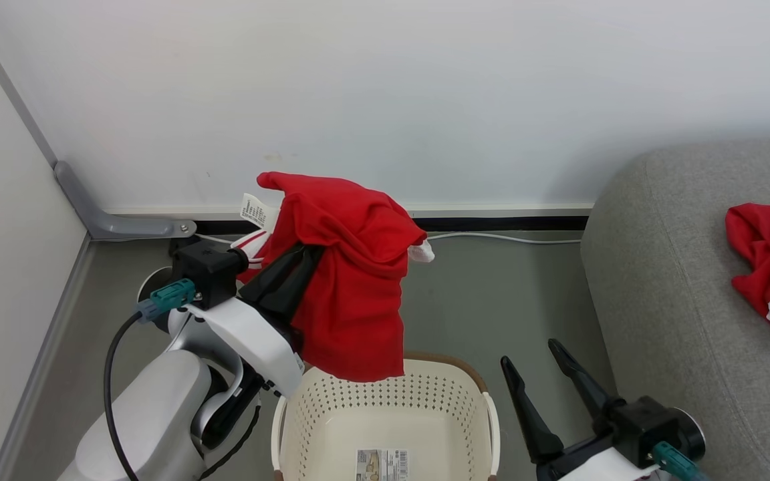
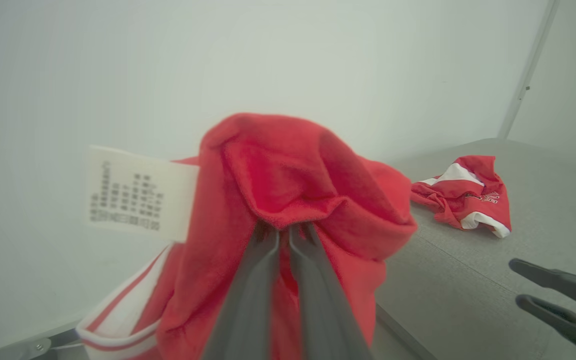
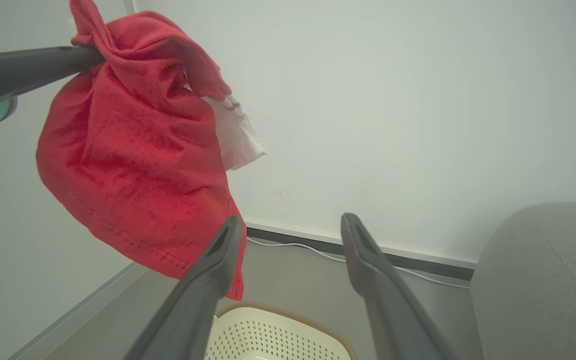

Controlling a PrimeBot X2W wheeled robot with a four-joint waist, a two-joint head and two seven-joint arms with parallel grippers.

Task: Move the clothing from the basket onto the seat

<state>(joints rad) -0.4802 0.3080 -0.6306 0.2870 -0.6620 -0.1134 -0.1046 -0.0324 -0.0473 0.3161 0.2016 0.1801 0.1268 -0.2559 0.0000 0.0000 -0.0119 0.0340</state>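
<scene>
closest in, the left pincer [image 2: 284, 231] has its two dark fingers pressed together on a bunched fold of the red garment [image 1: 351, 294] and holds it raised. cloth drapes over and below the fingertips. in the left wrist view a white tag [image 2: 140, 194] with small print sticks out to the left of them, and a white striped hem [image 2: 118, 320] hangs lower on that side. the garment's bottom edge dangles at the far rim of the cream perforated basket [image 1: 438, 401], which sits below and to the right of this pincer; whether cloth and rim touch i cannot tell. a label [image 1: 382, 464] lies on the basket's floor. just right of the basket, the right pincer [image 1: 529, 353] stands open, fingers spread apart and clear of the cloth, tips pointing toward the wall [image 1: 425, 87]. further right of it is the grey seat [image 1: 679, 300]. on its cushion, well apart from both pincers, a second red garment [image 1: 769, 260] with white panels lies crumpled.
</scene>
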